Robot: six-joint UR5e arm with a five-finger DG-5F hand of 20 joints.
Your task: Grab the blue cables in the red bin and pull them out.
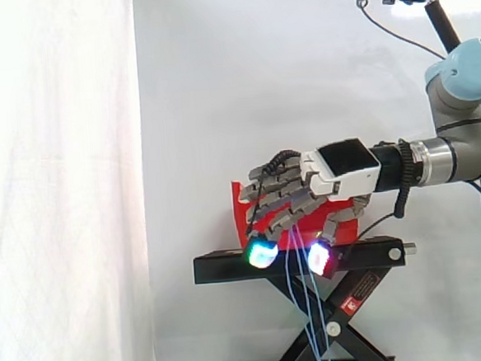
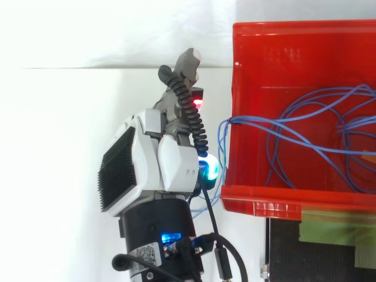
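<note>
**A:** Where is the robot hand (image 2: 155, 164) placed?

**B:** In the top view it is seen just outside the red bin (image 2: 282, 201), beside the wall at that view's left. In the side view it is held in front of the bin, above the black stand (image 1: 230, 268), with the arm brought in from the right.

**A:** How are its fingers set?

**B:** They are curled downward, and strands of the blue cables (image 2: 252, 122) are hanging loose near the fingers and the thumb. One of the fingertips (image 1: 262, 253) is lit green and cyan, and another is lit white and magenta.

**A:** And where are the cables found?

**B:** Most of them are coiled in loops inside the bin. A few strands are draped over the bin wall nearest the robot hand and are hanging down outside the bin. In the side view, the strands are seen hanging below the fingertips, past the top of the stand and down between its crossed legs.

**A:** What is seen behind?

**B:** A white curtain (image 1: 57, 160) is hung at the left of the side view, and a white wall is behind the rest.
</note>
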